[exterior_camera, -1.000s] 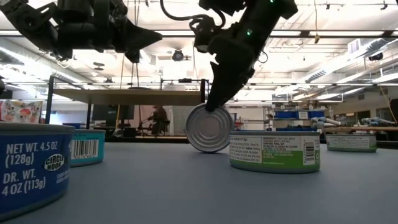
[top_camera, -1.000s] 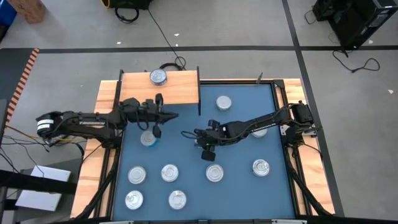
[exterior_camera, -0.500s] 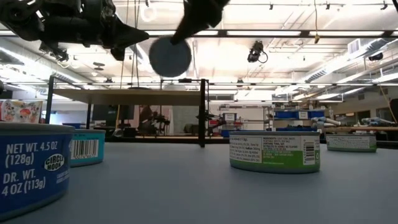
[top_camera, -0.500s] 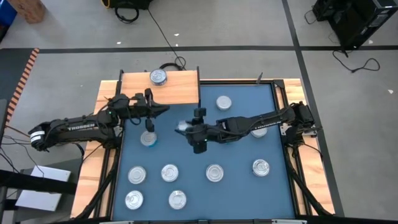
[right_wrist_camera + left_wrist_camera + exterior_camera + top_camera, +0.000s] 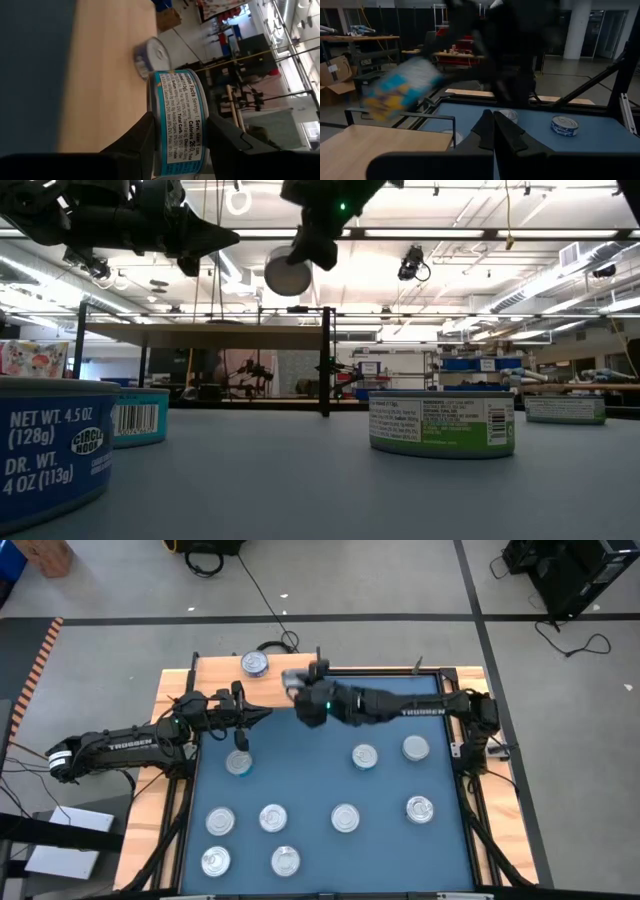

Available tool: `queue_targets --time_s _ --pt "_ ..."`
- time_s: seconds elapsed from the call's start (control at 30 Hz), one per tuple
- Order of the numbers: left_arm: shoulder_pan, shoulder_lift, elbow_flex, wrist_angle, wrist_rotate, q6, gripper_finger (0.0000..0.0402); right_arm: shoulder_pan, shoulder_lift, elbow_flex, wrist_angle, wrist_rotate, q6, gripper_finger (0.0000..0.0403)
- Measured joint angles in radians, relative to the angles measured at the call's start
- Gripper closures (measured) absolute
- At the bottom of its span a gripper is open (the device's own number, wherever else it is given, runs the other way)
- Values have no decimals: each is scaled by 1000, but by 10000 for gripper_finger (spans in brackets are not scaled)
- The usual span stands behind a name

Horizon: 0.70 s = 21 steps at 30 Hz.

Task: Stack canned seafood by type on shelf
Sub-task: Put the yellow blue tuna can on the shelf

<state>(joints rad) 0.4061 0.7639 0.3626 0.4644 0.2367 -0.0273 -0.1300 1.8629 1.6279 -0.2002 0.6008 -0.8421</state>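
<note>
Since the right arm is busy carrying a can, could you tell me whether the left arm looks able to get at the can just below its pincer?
Probably yes: the left pincer is shut and empty, and the can stands alone nearby.

In the left wrist view, the short round tin with a blue and yellow label (image 5: 402, 95) is smeared by blur, its print unreadable, and the dark arm (image 5: 510, 45) above the left pincer (image 5: 493, 131) is a shapeless blur too. In the low view, the blue-labelled round tin (image 5: 45, 445) is cut by the edge. In the right wrist view, the right pincer (image 5: 180, 145) covers part of the teal-labelled tin (image 5: 177, 120) it clamps, and the pale round tin (image 5: 152, 56) beyond it is blurred.
</note>
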Motion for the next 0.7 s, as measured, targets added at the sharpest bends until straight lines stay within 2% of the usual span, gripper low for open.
queue_targets --time_s 0.27,0.7 --pt "0 1 0 1 0 23 401 -99 1 0 49 -142 -48 263" --pt "1 3 0 12 -1 25 401 -142 116 14 164 -162 -154 263"
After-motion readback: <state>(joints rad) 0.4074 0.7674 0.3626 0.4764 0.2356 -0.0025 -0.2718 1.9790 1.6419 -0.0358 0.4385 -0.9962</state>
